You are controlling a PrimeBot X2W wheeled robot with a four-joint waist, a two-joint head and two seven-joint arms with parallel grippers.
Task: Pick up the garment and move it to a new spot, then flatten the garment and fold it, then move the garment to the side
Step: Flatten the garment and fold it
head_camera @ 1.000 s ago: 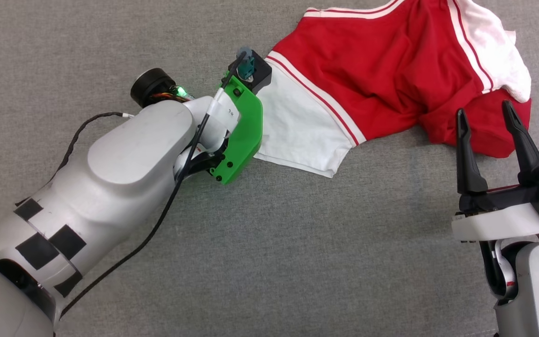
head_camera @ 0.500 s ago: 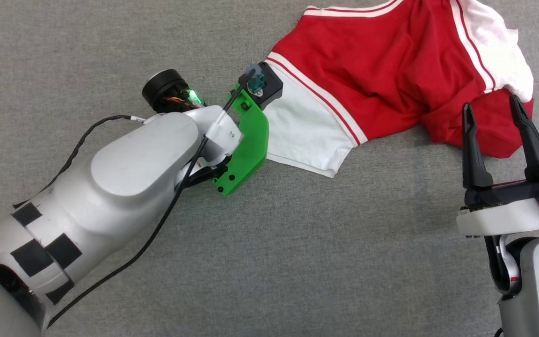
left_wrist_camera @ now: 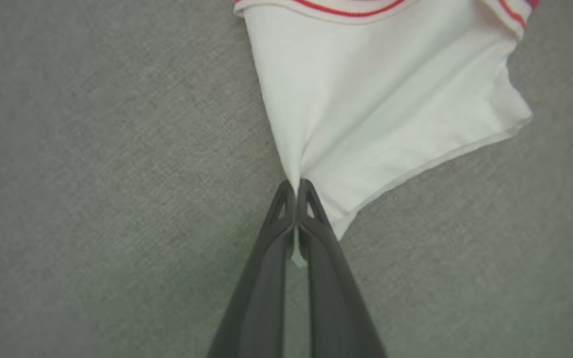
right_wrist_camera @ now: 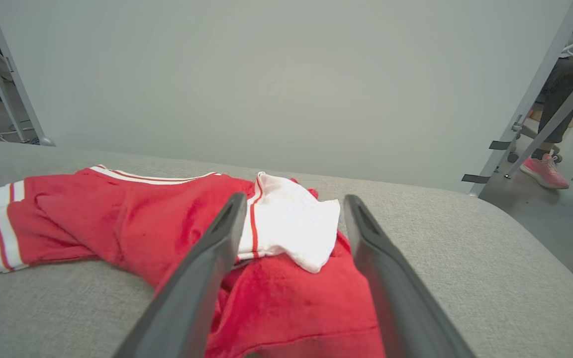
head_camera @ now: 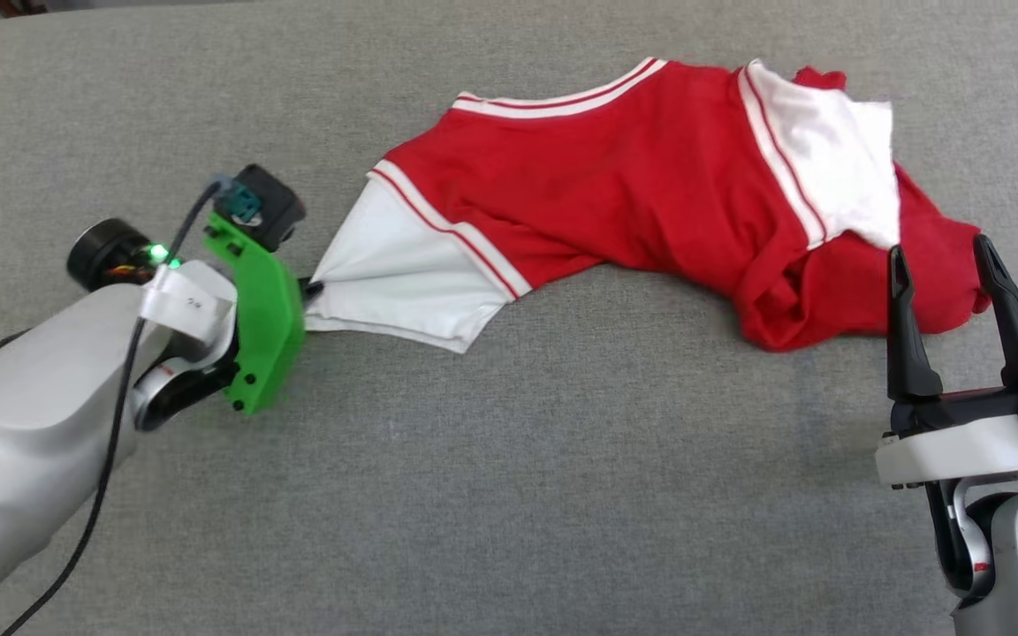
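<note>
Nothing can be read with certainty. A white tape band wrapped around the robot's left wrist, at about nine o'clock in the head view, carries a couple of small dark marks that may be digits, but they are too small to make out. The garment, stretching from the centre toward two o'clock in that view, shows plain red cloth, white sleeves and striped trim on the faces that are turned up, with no legible print.
</note>
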